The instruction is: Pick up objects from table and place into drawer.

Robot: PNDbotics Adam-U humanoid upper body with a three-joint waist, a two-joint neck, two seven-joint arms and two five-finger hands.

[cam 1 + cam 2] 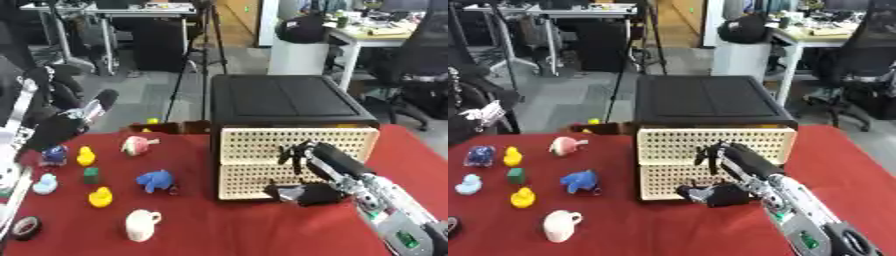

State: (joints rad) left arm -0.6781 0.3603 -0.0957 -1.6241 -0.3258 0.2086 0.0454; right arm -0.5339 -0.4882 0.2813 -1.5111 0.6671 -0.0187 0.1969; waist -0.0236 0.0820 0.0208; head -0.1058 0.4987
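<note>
Fingers curled, the right hand (pixel 297 154) hooks at the front of the upper drawer (pixel 297 139) of the black-topped cabinet (pixel 280 100), right at the seam above the lower drawer (pixel 254 180); whether it truly grips the edge is unclear. The left hand (pixel 483 114) shows at the left edge, its fingers too blurred to judge. On the red table (pixel 227 225) lie two yellow ducks (pixel 101 197), a blue toy (pixel 156 180), a green cube (pixel 91 174) and a white mug (pixel 140 224), all well apart from the cabinet

The right hand (pixel 302 154) reached forward with its fingers curled downward. The left arm was raised, its hand in view at the left edge.
</note>
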